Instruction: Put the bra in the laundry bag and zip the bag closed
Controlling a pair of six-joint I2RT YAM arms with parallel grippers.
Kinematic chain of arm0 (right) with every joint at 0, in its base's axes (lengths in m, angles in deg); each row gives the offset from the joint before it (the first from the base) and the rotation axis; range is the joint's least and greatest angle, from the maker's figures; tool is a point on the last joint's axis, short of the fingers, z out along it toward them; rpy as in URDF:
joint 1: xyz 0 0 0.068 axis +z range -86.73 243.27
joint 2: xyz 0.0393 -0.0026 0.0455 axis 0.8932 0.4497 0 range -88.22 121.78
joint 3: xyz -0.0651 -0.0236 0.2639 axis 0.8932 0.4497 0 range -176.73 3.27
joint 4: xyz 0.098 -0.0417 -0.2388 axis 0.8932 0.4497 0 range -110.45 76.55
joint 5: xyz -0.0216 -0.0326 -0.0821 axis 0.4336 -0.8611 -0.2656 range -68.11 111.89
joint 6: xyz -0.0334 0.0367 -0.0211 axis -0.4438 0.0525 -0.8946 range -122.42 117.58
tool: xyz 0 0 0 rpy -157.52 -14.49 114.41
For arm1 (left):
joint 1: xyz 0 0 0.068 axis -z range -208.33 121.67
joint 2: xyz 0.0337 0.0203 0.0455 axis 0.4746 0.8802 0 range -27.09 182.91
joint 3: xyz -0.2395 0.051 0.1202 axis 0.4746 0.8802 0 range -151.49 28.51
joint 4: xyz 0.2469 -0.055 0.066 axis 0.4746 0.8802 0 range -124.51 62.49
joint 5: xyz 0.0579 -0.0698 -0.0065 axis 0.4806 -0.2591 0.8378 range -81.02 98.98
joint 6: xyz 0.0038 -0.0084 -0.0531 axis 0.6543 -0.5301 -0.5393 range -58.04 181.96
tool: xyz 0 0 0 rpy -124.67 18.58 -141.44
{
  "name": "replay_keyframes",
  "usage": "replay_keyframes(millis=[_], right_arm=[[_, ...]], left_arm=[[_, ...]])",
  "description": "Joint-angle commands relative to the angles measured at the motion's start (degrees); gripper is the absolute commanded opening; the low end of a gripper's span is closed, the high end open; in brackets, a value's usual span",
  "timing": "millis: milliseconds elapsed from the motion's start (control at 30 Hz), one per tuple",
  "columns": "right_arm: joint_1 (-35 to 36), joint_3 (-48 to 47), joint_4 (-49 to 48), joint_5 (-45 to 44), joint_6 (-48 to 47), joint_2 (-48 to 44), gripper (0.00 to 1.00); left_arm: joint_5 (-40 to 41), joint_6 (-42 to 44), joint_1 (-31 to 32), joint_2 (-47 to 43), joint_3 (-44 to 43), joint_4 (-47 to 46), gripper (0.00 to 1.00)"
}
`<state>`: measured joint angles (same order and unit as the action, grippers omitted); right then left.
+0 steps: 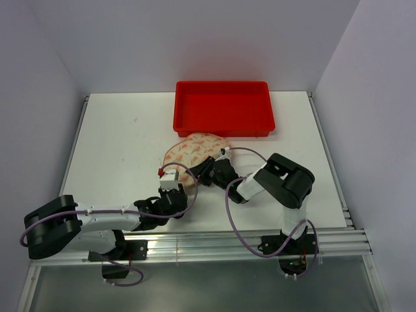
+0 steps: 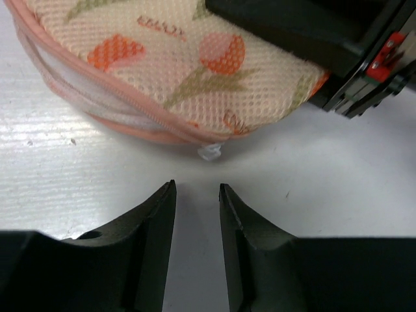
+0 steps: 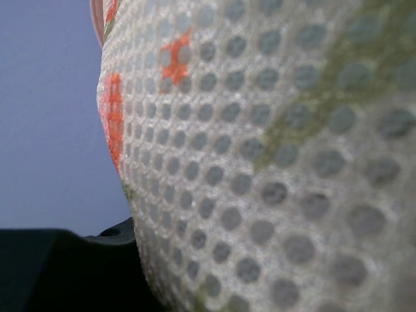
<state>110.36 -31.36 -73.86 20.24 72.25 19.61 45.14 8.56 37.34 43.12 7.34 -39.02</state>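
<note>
The laundry bag [image 1: 194, 149] lies on the white table [image 1: 117, 143], near its middle and just in front of the red tray [image 1: 224, 84], up against the tray's near wall. Both grippers meet it from the near side.

The left gripper [image 1: 170, 177] sits low at the bag's near-left edge. From its wrist camera we see its two dark fingers [image 2: 153, 221] parted by a narrow gap with only bare table between them, so it is released and grasps nothing. The bag [image 2: 169, 58] is straight ahead of the fingertips, close but not touching. Its pink-edged zip [image 2: 149, 133] curves along the near rim to a small clear pull [image 2: 210, 151], which lies just beyond the gap between the fingers.

The right gripper [image 1: 209, 168] is at the bag's near-right edge. In the left wrist view one of its black fingers [image 2: 292, 26] lies pressed on top of the fabric. Its own camera is filled by the bag's mesh [image 3: 260, 162], blurred and very close, bulging against the one dark finger [image 3: 52, 273] that we can see. The other finger is hidden behind the fabric. We read this as the right gripper clenched on the bag's edge.
</note>
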Motion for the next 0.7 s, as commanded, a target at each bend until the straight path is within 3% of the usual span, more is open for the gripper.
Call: replay_keyframes(millis=[0, 433, 533, 667], right_arm=[[0.02, -0.79, -2.32, -0.55, -0.14, -0.52, 0.32], [0.19, -1.14, -2.93, 1.03, 0.12, 0.45, 0.32], [0.11, -1.05, -3.02, 1.39, 0.03, 0.63, 0.32], [0.11, -0.70, -2.93, 1.30, -0.06, 0.45, 0.32]], left_arm=[[2.16, 1.64, -0.89, 0.62, -1.60, -6.38, 0.39], [0.14, 4.72, -3.79, 2.73, -1.59, -11.31, 0.39], [0.84, 4.89, -3.97, 3.43, -2.03, -11.13, 0.36], [1.89, 5.42, -4.06, 3.61, -2.30, -11.39, 0.20]])
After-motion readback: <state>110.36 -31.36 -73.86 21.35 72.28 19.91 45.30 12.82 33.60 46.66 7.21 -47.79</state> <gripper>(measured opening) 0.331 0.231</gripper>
